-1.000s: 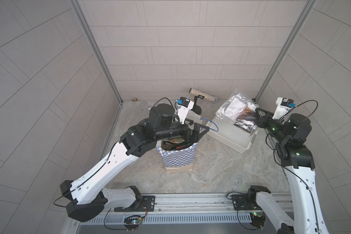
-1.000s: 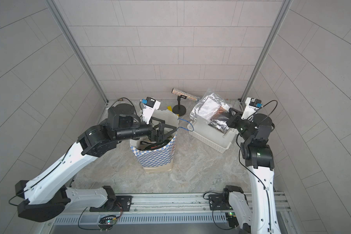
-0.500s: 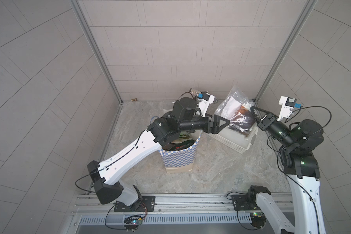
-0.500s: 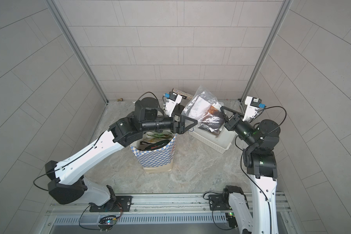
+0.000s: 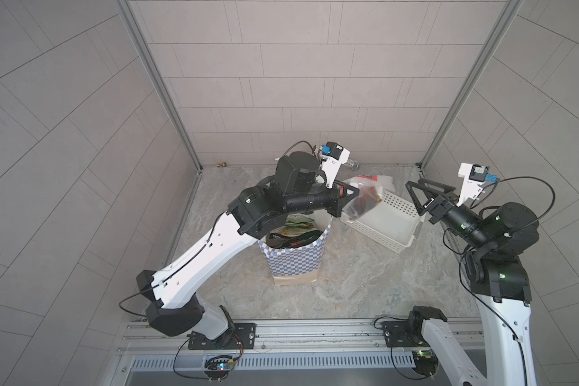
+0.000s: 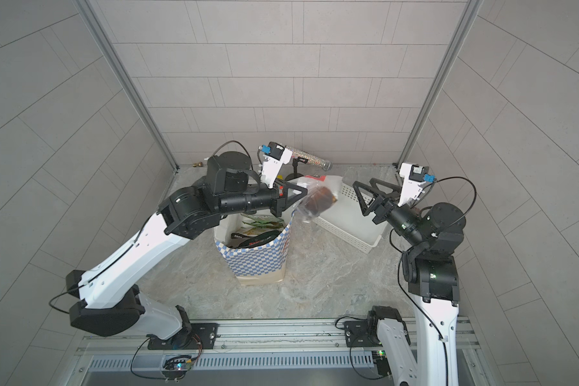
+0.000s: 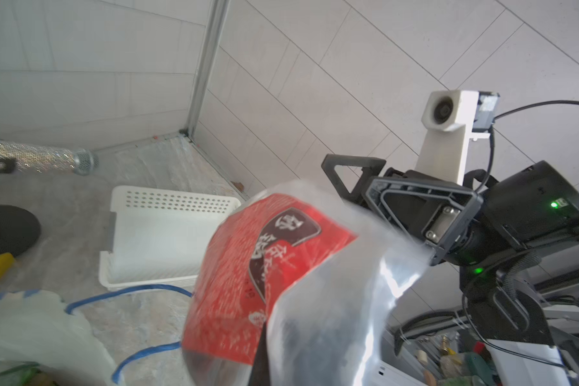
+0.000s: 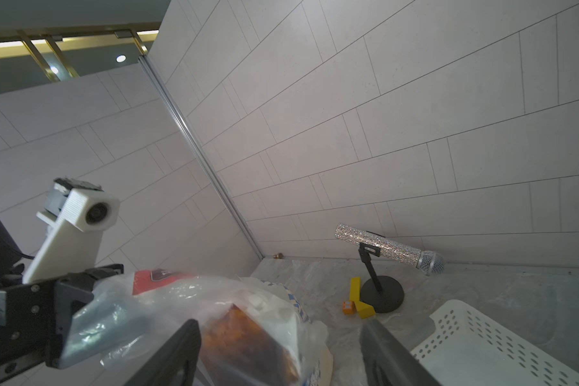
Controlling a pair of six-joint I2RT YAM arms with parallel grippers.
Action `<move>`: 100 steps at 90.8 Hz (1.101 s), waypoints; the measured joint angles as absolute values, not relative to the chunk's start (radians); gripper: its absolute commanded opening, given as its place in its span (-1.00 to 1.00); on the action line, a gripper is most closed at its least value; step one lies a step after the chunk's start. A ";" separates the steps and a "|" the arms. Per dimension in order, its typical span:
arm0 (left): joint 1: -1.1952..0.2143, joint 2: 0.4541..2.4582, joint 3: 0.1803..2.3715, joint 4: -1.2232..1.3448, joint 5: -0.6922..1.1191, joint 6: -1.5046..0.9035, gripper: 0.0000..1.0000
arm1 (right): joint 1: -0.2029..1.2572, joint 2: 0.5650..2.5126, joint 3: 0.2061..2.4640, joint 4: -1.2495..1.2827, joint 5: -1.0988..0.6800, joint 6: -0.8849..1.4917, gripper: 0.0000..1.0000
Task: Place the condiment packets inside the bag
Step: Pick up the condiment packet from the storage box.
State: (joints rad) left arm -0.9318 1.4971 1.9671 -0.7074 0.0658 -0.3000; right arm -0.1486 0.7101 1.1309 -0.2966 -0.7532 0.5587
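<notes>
Blur smears the clear packet (image 5: pixel 365 204) pinched in the left claw (image 5: pixel 351 199) (right claw (image 5: pixel 414 182) gapes), print unreadable.

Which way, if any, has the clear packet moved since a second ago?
Yes. In a top view the clear packet has shifted from over the white basket's middle toward the checkered bag, now gripped by the left hand; the right hand is open.

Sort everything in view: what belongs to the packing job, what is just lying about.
Job: checkered bag; packets inside it; clear red-labelled packet in the left gripper.
Lying about: white basket; glitter microphone; yellow blocks; orange block; brass fitting.
</notes>
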 measured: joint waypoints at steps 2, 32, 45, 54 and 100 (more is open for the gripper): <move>-0.930 1.497 1.997 -0.745 0.052 -0.269 -1.00 | -0.148 0.708 1.129 -0.293 -0.757 0.535 0.74; -0.926 1.364 2.060 -1.011 -0.093 0.160 -1.00 | 0.278 0.790 1.160 -0.291 -0.804 0.121 0.96; -0.926 1.283 1.965 -1.036 -0.119 0.265 -1.00 | 0.569 0.912 1.288 -0.434 -0.674 -0.175 1.00; -0.926 1.242 1.909 -1.050 -0.115 0.311 -1.00 | 0.627 0.995 1.382 -0.517 -0.595 -0.299 1.00; -0.926 1.153 1.802 -1.040 -0.076 0.393 -1.00 | 0.868 1.217 1.604 -0.756 -0.529 -0.500 0.50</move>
State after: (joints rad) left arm -0.9260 1.1530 1.8023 -1.0401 -0.0765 0.3927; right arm 0.8684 1.2167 1.6039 -0.7555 -0.5289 -0.4995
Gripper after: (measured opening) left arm 0.060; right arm 0.824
